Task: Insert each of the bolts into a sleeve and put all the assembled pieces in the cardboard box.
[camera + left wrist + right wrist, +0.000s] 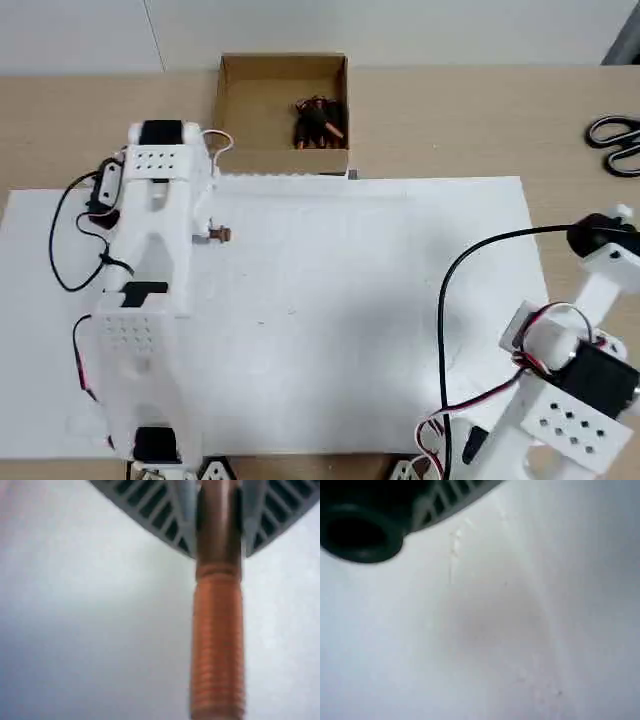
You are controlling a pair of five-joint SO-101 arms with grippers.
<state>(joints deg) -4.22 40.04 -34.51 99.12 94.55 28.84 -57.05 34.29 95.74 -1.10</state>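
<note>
Holding a bolt [217, 645] clamped in my left pincer [217, 520], just in front of the cardboard box's [222, 100] near left corner, I grip a sleeve [360, 532] in my right pincer [395, 515], well apart from that box. If the two meet off-axis, the threads could jam or push the sleeve loose.

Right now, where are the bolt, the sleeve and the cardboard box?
bolt [217, 645], left wrist view, threaded shank.
sleeve [367, 555], right wrist view, rim of open end.
cardboard box [260, 100], high view, bare floor.
</note>
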